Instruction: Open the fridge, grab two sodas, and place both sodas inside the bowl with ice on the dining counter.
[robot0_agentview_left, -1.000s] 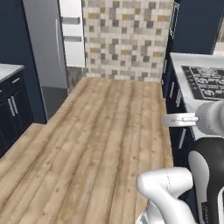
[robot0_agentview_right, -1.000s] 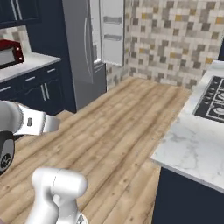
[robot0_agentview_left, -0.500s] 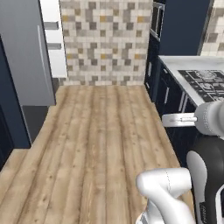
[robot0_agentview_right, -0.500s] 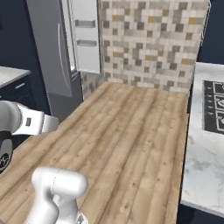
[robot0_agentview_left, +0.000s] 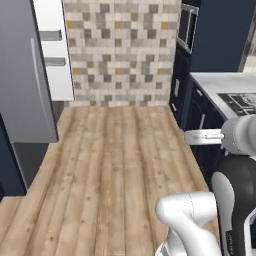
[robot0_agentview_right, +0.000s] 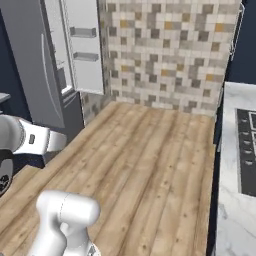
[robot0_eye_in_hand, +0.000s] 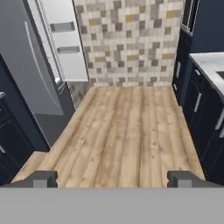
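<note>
The fridge stands at the left, tall and grey, with a long thin handle. One of its doors is swung open, showing a white inner face with grey shelves. The same fridge and open door sit at the left of the right base view, and the fridge also stands at the left of the hand view. My gripper is open above the wooden floor, well short of the fridge, with nothing between its fingertips. The sodas, the bowl with ice and the dining counter are out of view.
A mosaic-tiled wall closes the far end of the wooden floor. Navy cabinets with a marble top and a stovetop run along the right. A built-in oven sits in the tall navy unit.
The whole picture has shifted: the base has driven closer to the tiled wall and turned, so the fridge sits further left. The gripper has stayed open.
</note>
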